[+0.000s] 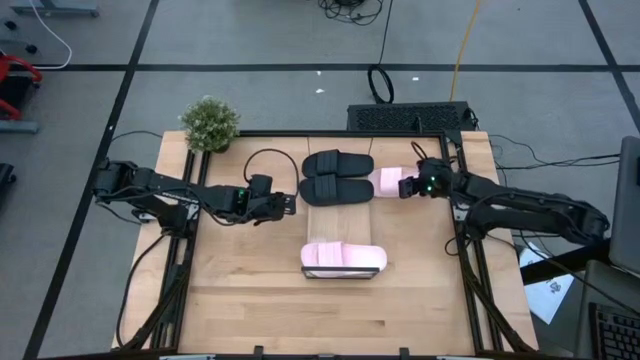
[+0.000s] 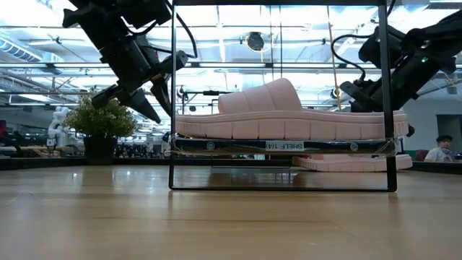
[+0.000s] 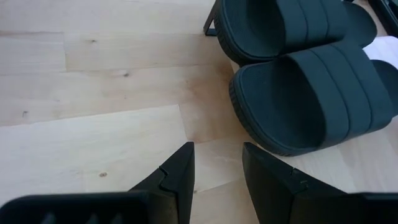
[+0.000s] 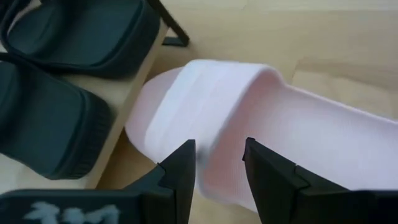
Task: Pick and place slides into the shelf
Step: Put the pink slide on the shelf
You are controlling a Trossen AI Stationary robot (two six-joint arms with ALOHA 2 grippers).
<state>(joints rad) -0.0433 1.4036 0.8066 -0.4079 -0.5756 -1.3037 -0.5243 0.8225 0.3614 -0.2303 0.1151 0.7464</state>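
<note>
The shelf [image 1: 343, 225] runs from far to near down the table's middle. Two black slides [image 1: 337, 163] [image 1: 337, 189] lie flat on its far part, and one pink slide [image 1: 343, 258] lies on its near end [image 2: 289, 119]. The other pink slide [image 1: 388, 181] lies on the table just right of the black ones. My right gripper [image 1: 405, 186] hangs open above that slide's strap [image 4: 205, 99], not touching it. My left gripper [image 1: 287, 203] is open, raised over bare table left of the nearer black slide [image 3: 317, 93].
A potted plant [image 1: 210, 123] stands at the table's far left corner. A dark metal frame borders the table [image 1: 462, 250]. The shelf's middle stretch shows bare wood between the black slides and the near pink one. A black cable [image 1: 262, 158] loops near the left gripper.
</note>
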